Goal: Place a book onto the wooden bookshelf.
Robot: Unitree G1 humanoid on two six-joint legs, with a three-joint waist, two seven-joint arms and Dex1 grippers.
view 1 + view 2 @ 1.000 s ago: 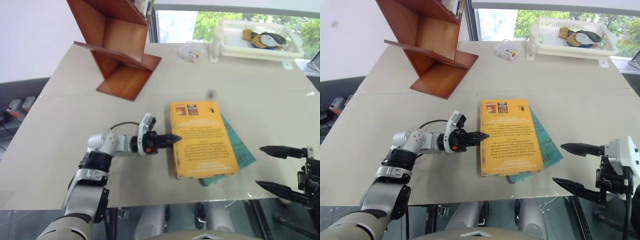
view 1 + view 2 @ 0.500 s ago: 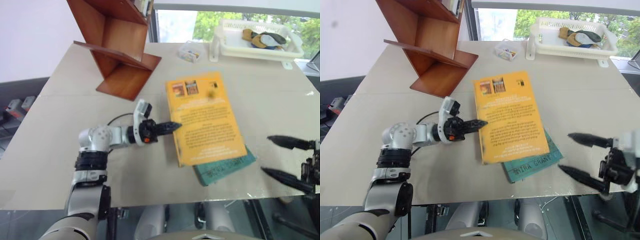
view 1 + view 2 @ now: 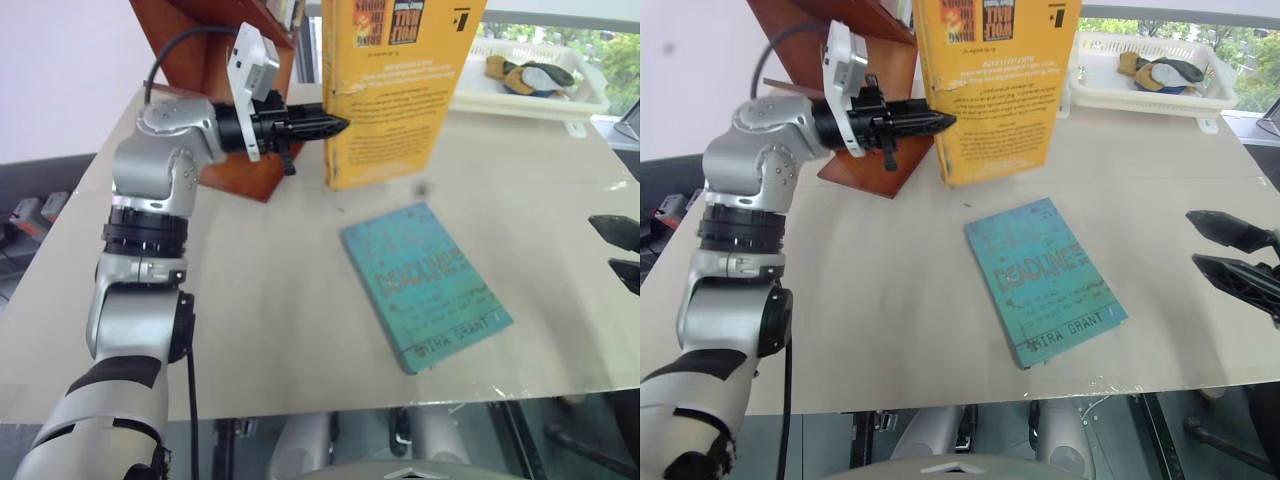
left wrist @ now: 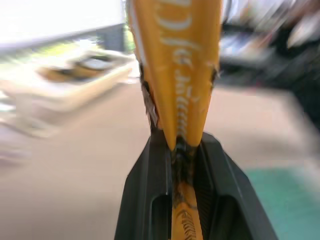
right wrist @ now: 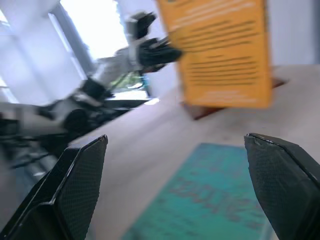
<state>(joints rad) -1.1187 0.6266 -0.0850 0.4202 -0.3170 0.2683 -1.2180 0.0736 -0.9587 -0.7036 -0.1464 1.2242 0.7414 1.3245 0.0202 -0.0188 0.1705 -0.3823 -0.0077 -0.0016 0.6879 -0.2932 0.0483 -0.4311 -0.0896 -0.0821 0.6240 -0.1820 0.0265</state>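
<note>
The yellow-orange book [image 3: 400, 90] hangs upright in the air above the table, its cover facing me. My left gripper [image 3: 335, 124] is shut on its left edge, and in the left wrist view the book's edge [image 4: 175, 75] sits pinched between the two black fingers [image 4: 145, 200]. The wooden bookshelf [image 3: 235, 90] stands at the back left, just behind my left gripper. My right gripper [image 3: 1225, 250] is open at the table's right edge, holding nothing; its fingers [image 5: 75, 185] stand wide apart in the right wrist view.
A teal-blue book [image 3: 425, 283] lies flat on the beige table [image 3: 250, 300], near the front. A white plastic basket [image 3: 530, 90] with small items stands at the back right, beside the window.
My left gripper has lifted the yellow-orange book off the teal-blue book and turned it upright, up and back toward the bookshelf. The teal-blue book is now uncovered. My right gripper drew right.
</note>
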